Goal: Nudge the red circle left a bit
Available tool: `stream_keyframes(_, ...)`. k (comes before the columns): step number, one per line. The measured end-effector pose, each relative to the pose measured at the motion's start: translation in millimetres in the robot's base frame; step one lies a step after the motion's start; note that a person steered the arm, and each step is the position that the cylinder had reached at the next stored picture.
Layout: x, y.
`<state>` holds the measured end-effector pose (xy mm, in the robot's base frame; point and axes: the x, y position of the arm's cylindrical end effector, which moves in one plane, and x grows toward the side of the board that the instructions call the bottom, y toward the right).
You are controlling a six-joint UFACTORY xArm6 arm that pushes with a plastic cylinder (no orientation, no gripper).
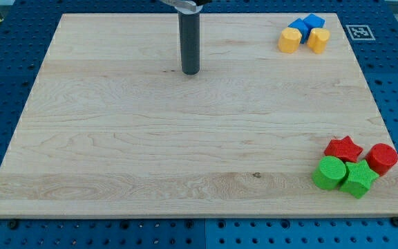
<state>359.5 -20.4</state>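
A dark rod stands over a pale wooden board (116, 138), my tip (191, 72) resting near the top edge, a little left of centre, with open wood all round it and no block anywhere near. The arm carries no gripper, so there are no jaws to be wide or narrow and nothing is held; the rod only pushes.

Moving right along the top edge, 4 blocks huddle at the top right corner: a blue block (298, 28) and a second blue block (314, 21) behind a yellow hexagon (289, 40) and a yellow block (318, 40) of less certain shape.

At the bottom right corner sit 4 more: a green cylinder (330, 172), a red star (343, 149), a green star (359, 178) and, furthest right, the red circle (382, 158), just beside the green star and near the red star.

The red circle looks small, light and rigid, likely to slide easily on the smooth wood. It cannot be gripped; contact belongs on its right-hand wall, low and centred, or it may veer off. A leftward nudge would probably press it against the 2 stars. My tip is well apart from it, across most of the board.

No container appears on the board.
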Motion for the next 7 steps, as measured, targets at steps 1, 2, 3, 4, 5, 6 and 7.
stream_keyframes(1,0.0,-0.1)
stream_keyframes(2,0.0,-0.1)
stream_keyframes(3,0.0,-0.1)
stream_keyframes(4,0.2,1.7)
stream_keyframes(5,16.4,46.0)
stream_keyframes(6,38.8,95.6)
stream_keyframes(7,66.5,153.2)
